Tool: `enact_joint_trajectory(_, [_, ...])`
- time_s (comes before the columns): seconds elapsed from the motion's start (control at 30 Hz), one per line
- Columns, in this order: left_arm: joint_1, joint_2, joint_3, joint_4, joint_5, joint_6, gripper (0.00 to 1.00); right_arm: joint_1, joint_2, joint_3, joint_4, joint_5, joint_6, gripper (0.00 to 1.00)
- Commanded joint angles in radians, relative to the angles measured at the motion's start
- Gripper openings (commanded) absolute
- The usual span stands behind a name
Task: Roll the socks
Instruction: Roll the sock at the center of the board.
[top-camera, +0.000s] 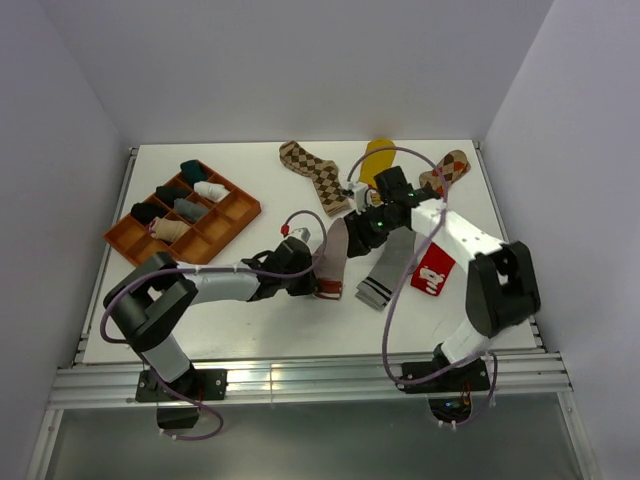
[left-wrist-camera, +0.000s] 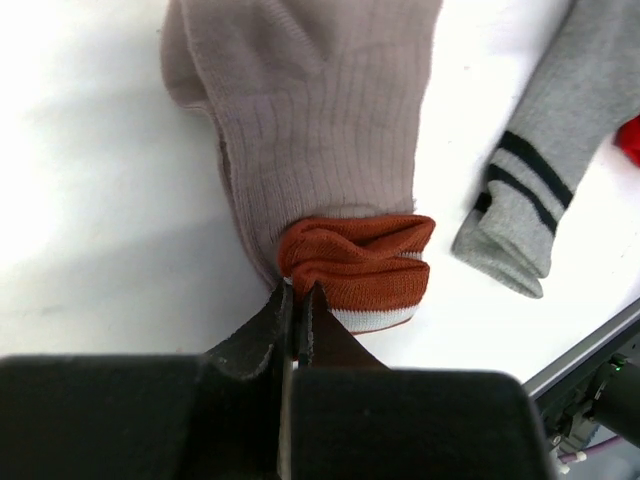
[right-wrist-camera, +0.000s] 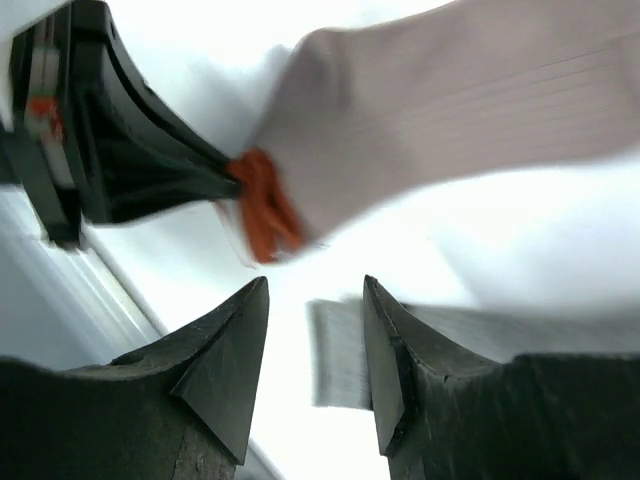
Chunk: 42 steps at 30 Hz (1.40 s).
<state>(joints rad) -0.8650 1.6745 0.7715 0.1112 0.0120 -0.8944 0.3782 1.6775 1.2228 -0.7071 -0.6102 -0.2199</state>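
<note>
The taupe sock (top-camera: 336, 250) lies flat at the table's middle, its red-striped cuff (left-wrist-camera: 358, 262) folded toward the near edge. My left gripper (left-wrist-camera: 298, 296) is shut on the left edge of that cuff, low on the table. My right gripper (right-wrist-camera: 315, 290) hovers open above the sock's far part (right-wrist-camera: 470, 110), with nothing between its fingers. In the top view it is the right gripper (top-camera: 360, 235) beside the toe end. A grey sock with black stripes (top-camera: 388, 270) lies just to the right, also seen in the left wrist view (left-wrist-camera: 540, 170).
A red sock with a white picture (top-camera: 435, 272) lies right of the grey one. Two brown argyle socks (top-camera: 315, 170) (top-camera: 447, 168) and a mustard yellow sock (top-camera: 378, 155) lie at the back. An orange compartment tray (top-camera: 240, 210) holding rolled socks stands back left.
</note>
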Motion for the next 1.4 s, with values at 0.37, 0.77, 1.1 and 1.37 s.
enact_joint_trajectory(0.37, [0.078, -0.007, 0.078, -0.37, 0.166, -0.038, 0.0, 0.388, -0.533, -0.543, 0.494, 0.389, -0.423, 0.54])
enact_joint_trajectory(0.77, [0.096, 0.005, 0.078, -0.37, 0.224, -0.047, 0.0, 0.648, -0.334, -0.525, 0.589, 0.544, -0.47, 0.55])
enact_joint_trajectory(1.1, [0.101, -0.001, 0.089, -0.369, 0.241, -0.034, 0.0, 0.731, -0.213, -0.487, 0.618, 0.641, -0.441, 0.52])
enact_joint_trajectory(1.37, [0.101, -0.001, 0.092, -0.369, 0.255, -0.023, 0.0, 0.732, -0.145, -0.479, 0.637, 0.684, -0.44, 0.49])
